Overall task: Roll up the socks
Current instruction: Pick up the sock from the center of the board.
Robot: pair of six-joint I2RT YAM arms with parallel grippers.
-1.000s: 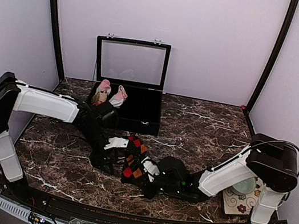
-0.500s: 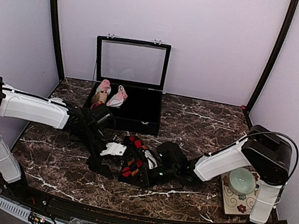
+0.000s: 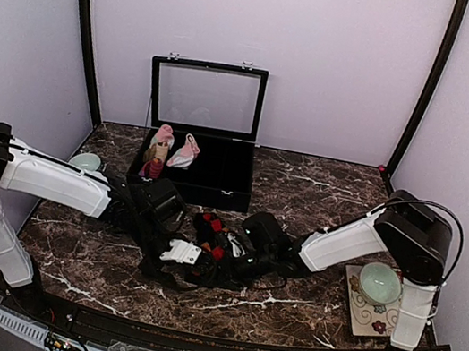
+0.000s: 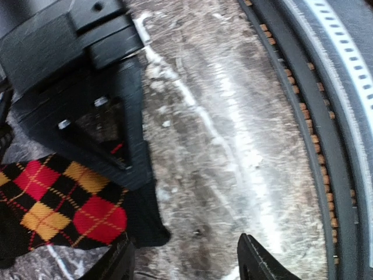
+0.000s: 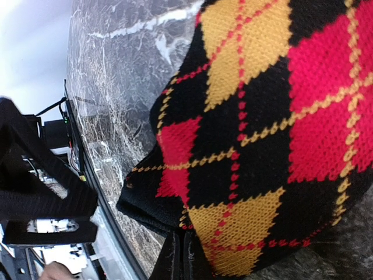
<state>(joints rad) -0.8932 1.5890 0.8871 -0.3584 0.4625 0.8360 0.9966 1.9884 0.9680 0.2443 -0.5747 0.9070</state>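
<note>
Right gripper (image 5: 182,256) is clamped on the edge of the black argyle sock (image 3: 208,246). It has swung in from the near right toward mid-table, pulling the sock from flat into a bunched fold; rolling looks begun, not finished. Left gripper (image 4: 183,265) has its jaws apart over bare marble, the sock just beside one fingertip. Pink spotted sock (image 3: 187,153) lies in the black case (image 3: 212,197), well apart.

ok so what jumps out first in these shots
The black argyle sock with red and yellow diamonds, bunched mid-table where both arms meet. The right fingers are pinched shut on it, the left fingers open beside it. Behind, an open black case holds small sock rolls.
</note>
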